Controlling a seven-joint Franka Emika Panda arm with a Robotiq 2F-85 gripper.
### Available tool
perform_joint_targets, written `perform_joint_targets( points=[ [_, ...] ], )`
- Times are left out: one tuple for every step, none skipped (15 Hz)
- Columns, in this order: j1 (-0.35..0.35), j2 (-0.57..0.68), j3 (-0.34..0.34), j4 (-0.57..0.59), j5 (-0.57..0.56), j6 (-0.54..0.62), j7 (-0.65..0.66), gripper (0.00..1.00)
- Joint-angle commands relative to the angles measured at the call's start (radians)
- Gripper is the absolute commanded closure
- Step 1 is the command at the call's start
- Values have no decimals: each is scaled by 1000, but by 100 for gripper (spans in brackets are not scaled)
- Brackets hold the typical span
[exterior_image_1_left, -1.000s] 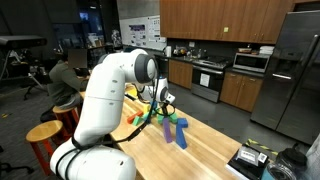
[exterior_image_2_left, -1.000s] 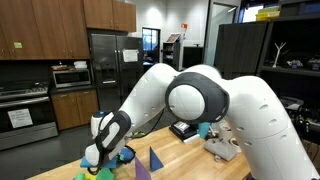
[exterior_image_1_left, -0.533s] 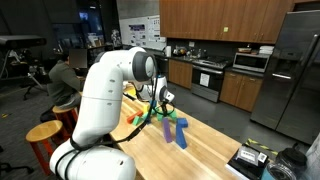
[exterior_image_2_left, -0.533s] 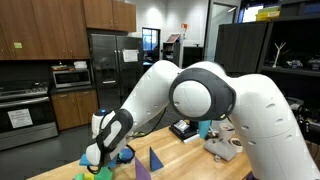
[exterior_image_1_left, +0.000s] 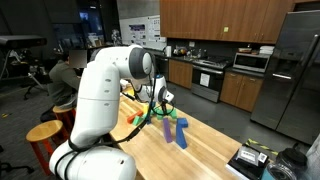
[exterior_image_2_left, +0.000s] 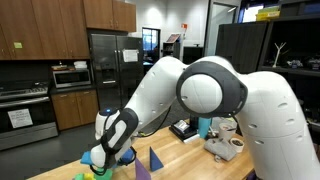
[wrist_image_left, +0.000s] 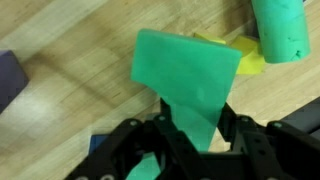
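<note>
My gripper (wrist_image_left: 190, 128) is shut on a green wedge-shaped block (wrist_image_left: 185, 68), whose narrow end sits between the black fingers while its wide face hangs over the wooden table (wrist_image_left: 70, 40). Just beyond it lie a yellow block (wrist_image_left: 243, 56) and a green cylinder (wrist_image_left: 283, 30). A dark purple block (wrist_image_left: 8, 76) shows at the left edge. In both exterior views the gripper (exterior_image_1_left: 160, 103) (exterior_image_2_left: 108, 152) hovers low over a cluster of coloured blocks, with blue blocks (exterior_image_1_left: 178, 128) and a purple wedge (exterior_image_2_left: 153, 161) beside it.
Round wooden stools (exterior_image_1_left: 45, 133) stand along the table's left side, behind the robot base. A black device (exterior_image_1_left: 250, 158) and a teal cup (exterior_image_2_left: 204, 128) rest on the far part of the table. Kitchen cabinets and a fridge (exterior_image_1_left: 300, 70) line the walls.
The arm's elbow has shifted slightly sideways in the exterior views. The gripper stays over the blocks with the green wedge still in it.
</note>
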Motion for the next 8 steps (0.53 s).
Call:
perform_joint_targets(
  points=[
    [-2,-82,13,-95,34,43,-17,79],
    [0,-93,15,-110,33,54,-19,79],
    [2,-102,15,-123,29,61,-19,79],
    [2,-112,18,-135,29,67,-22,79],
    [4,-123,20,-149,26,73,-23,79],
    [4,-132,22,-160,25,79,-23,79],
    [-1,-145,32,-174,31,84,-33,79],
    [-2,-156,37,-187,31,91,-40,79]
  ],
)
